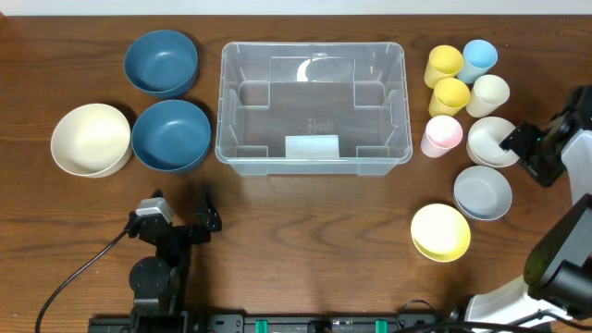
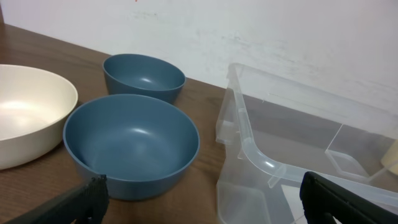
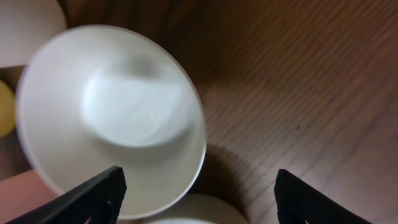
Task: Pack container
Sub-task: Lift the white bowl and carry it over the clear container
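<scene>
The right gripper hovers, jaws spread, over a white bowl; the left gripper, jaws wide apart, faces a blue bowl. The container stands mid-table between them

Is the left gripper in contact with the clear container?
Apart. The overhead view shows bare wood between the left gripper and the near rim of the container; its jaws stand open and empty.

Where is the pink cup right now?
Overhead view: the pink cup stands right of the container, just below a yellow cup and beside the white bowl.
</scene>
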Robot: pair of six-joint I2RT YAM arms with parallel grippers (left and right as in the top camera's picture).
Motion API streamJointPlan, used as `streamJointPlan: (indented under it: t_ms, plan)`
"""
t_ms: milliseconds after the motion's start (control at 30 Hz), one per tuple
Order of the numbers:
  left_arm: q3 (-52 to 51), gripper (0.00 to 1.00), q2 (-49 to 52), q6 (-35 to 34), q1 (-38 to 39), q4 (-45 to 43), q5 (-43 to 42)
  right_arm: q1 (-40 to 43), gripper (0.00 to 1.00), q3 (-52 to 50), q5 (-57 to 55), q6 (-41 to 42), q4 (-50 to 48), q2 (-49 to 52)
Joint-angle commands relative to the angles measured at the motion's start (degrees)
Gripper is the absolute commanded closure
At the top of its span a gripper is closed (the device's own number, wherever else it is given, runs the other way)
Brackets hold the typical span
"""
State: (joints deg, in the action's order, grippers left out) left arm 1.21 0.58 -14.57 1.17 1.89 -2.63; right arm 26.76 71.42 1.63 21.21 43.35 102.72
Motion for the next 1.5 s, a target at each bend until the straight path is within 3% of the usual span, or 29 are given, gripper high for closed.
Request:
streamJointPlan:
  t_ms: [0,267,800,1133,1467]
  plan:
    - [-0.98,0.02,-0.35,0.90,-0.13,2.12,0.68,0.24,0.25,-0.42,-1.25,-0.68,-1.22,2.49]
    - [-0.98,0.02,-0.35,0.90,-0.13,2.12,0.68,0.24,0.50,-0.42,-1.51,-0.46,-3.43,7.78]
    - [-0.98,0.02,-0.35,0.90,-0.13,2.12,0.68,3.21,0.98,-0.24,-2.71,2.16,-3.32,7.96]
    - [-0.98,0.02,-0.35,0.90,-0.13,2.12,0.68,7.02,0.99,2.56,-2.69,4.09,0.55,6.40]
    - [-0.98,0.02,-0.35,0.90,-0.13,2.12,0.68,9.53,0.98,19.23,1.57,3.19,12.74,-2.84]
